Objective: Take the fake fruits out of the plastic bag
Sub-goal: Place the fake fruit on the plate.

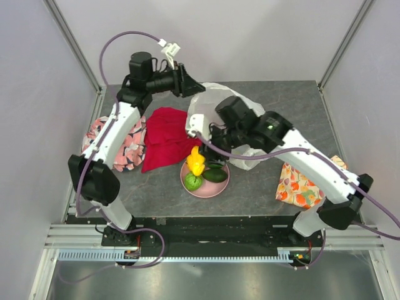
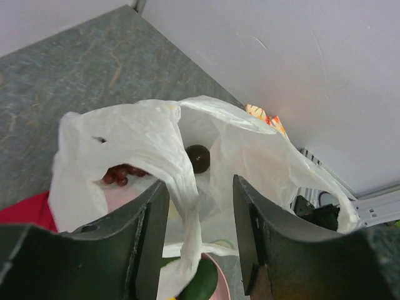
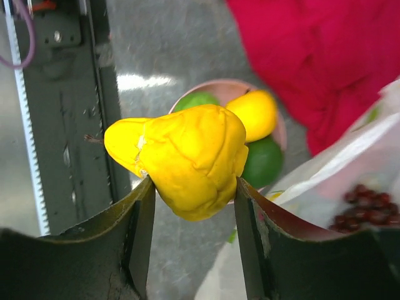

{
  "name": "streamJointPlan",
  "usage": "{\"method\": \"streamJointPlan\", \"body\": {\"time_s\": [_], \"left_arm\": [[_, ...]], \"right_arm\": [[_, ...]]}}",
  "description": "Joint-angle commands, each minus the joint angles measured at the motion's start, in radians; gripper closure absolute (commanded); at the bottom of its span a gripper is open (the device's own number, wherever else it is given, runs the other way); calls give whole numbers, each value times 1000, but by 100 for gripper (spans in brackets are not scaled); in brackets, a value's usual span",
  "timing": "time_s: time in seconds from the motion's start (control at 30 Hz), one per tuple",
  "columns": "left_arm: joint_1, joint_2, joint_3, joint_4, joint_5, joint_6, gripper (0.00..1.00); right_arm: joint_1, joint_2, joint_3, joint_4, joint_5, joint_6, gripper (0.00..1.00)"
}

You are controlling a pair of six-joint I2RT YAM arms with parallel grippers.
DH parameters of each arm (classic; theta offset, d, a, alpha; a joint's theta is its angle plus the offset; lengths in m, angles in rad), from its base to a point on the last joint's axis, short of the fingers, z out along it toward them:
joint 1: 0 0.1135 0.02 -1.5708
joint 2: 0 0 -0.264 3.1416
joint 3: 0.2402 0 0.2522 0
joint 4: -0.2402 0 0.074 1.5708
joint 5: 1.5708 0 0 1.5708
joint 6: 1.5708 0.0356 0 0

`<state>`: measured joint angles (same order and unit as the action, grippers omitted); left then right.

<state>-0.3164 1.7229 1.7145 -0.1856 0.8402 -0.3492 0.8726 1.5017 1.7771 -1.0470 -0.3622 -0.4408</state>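
Right gripper (image 3: 195, 181): closed tight on the yellow pear (image 3: 187, 156), one finger on each side of it.
Yellow pear: up in the air, right over the pink plate (image 3: 219, 84).
Pink plate: sits on the gray counter (image 1: 269, 181), just beside the plastic bag (image 1: 215, 100). It has four fruits in it.
Fruits on the plate: a green lime (image 3: 197, 100), a yellow-orange citrus (image 3: 253, 112) and a dark green avocado (image 3: 262, 162), all touching each other, and a second dark green one by the avocado.
Left gripper (image 2: 199, 184): fingers apart, at the far rim of the bag. A strip of the thin white bag runs between them and lies against one finger.
Plastic bag: crinkly and white, in the middle of the counter, its mouth gaping.
Still in the bag: dark red grapes (image 2: 119, 175) and one dark round fruit (image 2: 199, 157).
Red cloth (image 1: 165, 134): lies flat beside the bag and the plate.
Flowery pink cloth (image 1: 122, 147): at the left side of the counter.
Orange fruit cloth (image 1: 300, 184): at the right side, well away from the plate.
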Motion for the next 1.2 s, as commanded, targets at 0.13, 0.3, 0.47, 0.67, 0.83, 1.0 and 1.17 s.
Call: {"method": "streamJointPlan", "body": {"time_s": [0.13,0.3,0.47,0.67,0.83,1.0,1.17], "left_arm": [[115,-285,-127,-21,-42,75,47],[154,-379,-208,-11,-50,61,48],[177,-420,-251,0,-47,44,48],[217,-441,-268,1,-44,36,48],[231,-439,-282,12,-38,23,48],[231,-436,-300,38,-20,-7,48],[231,-422,-294,41,-3,-22,48]], "right_arm": [[9,65,-233,31,-41,304,43],[-6,58,-375,54,-80,441,43],[-46,161,-401,90,-98,501,44],[-76,284,-406,114,-112,537,44],[-110,359,-363,101,-75,570,40],[-123,358,-331,39,-38,562,2],[-123,237,-233,-73,-61,373,2]]}}
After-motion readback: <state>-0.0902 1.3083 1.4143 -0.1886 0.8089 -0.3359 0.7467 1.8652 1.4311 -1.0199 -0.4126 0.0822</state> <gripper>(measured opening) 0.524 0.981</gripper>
